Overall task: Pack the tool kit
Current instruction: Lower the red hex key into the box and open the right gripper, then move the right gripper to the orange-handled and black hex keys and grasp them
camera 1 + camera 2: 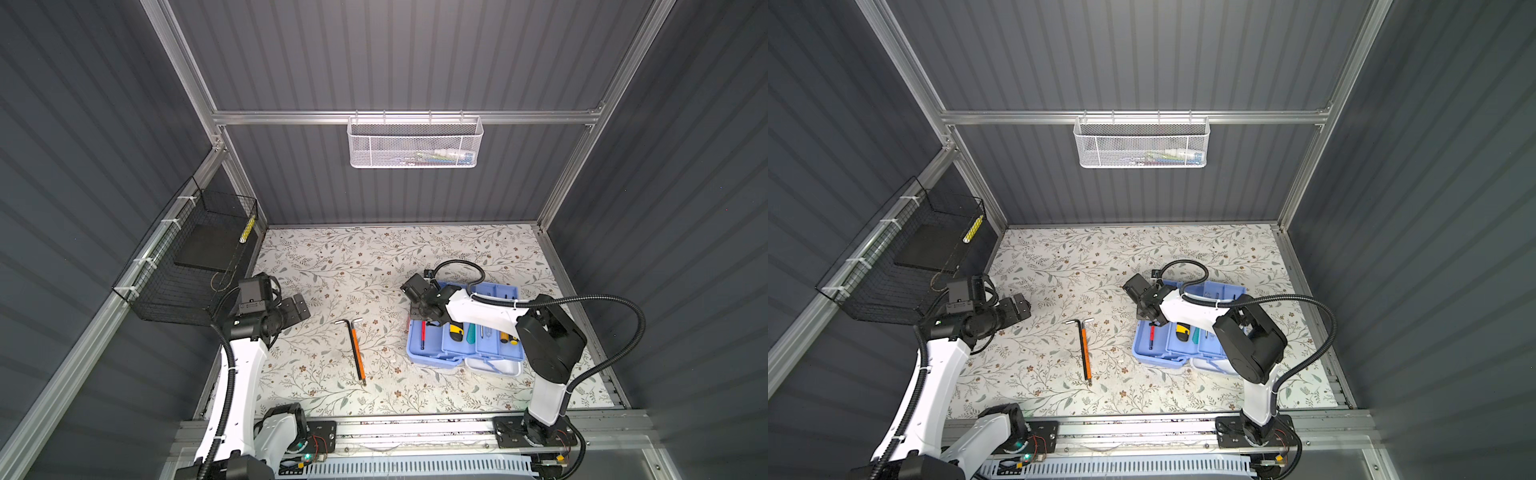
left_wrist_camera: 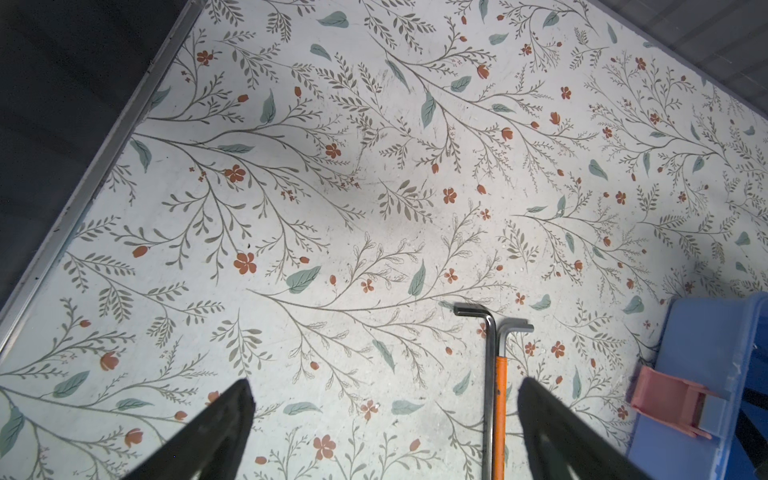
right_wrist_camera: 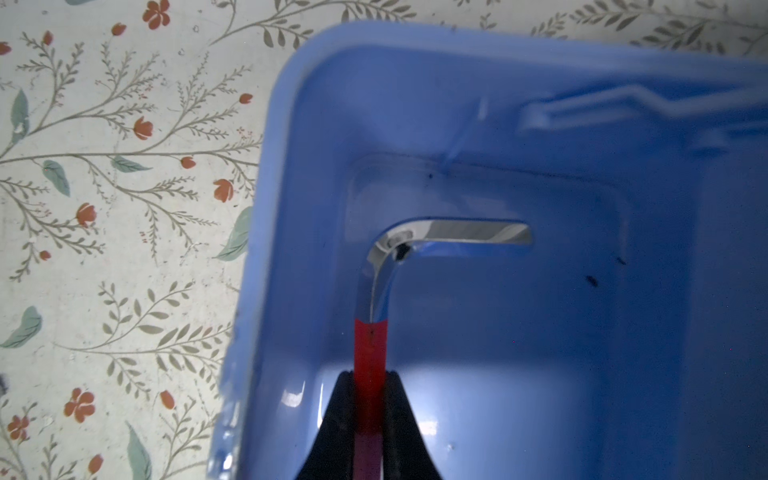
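Observation:
The tool kit (image 1: 432, 359) (image 1: 1154, 357) lies open on the right of the table, a light blue box with its white lid (image 1: 494, 368) at the near side. Small tools (image 1: 455, 332) fill its trays. My right gripper (image 1: 424, 318) (image 3: 370, 376) is shut on a red-sleeved hex key (image 3: 370, 349) (image 1: 423, 336), held down inside the box's left compartment (image 3: 540, 332). An orange-sleeved hex key (image 1: 358, 353) (image 2: 498, 415) and a bare dark one (image 2: 489, 374) lie side by side mid-table. My left gripper (image 1: 301, 309) (image 2: 384, 386) hovers open to their left, holding nothing.
A white mesh basket (image 1: 413, 143) hangs on the back wall. On the left wall a black wire basket (image 1: 187, 266) is mounted just behind my left arm. The box's pink latch (image 2: 665, 399) sticks out toward the loose hex keys.

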